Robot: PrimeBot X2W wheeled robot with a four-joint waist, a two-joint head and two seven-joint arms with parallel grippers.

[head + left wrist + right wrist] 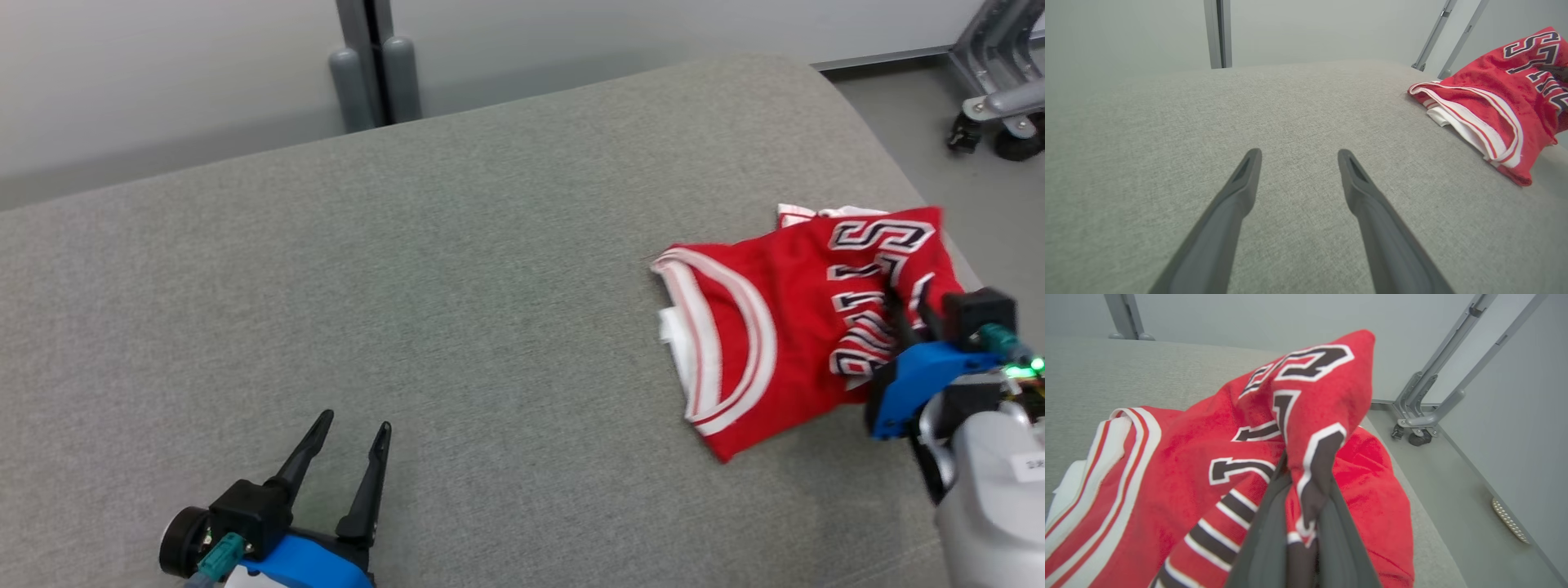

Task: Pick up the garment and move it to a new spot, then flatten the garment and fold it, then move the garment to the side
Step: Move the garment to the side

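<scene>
Trouble, if it comes, comes from how little cloth is caught. The right fingers [1265, 539] are closed nearly tight on one narrow ridge of the red jersey [759, 327], up in its lettered part. That ridge stands pulled up in a peak at the middle of the right wrist view. The rest of the jersey lies bunched at the right side of the head view, on the grey bench [457, 269] and close to its right edge.

A pinch that thin looks likely to slide out under the weight once the whole jersey is lifted. With the floor [1437, 477] just past that edge, a dropped jersey may go over the side.

The jersey is also doubled over itself, with the striped trim and a white inner layer showing at its left end. Hauled from a single point, it will probably hang as a twisted rope, which makes flattening harder.

The left fingers [367, 474] are spread wide and hold nothing. They sit at the lower left of the head view, well apart from the jersey, so they offer no backup. A wide swing right could meet the wheeled frame [1000, 114] at upper right.
</scene>
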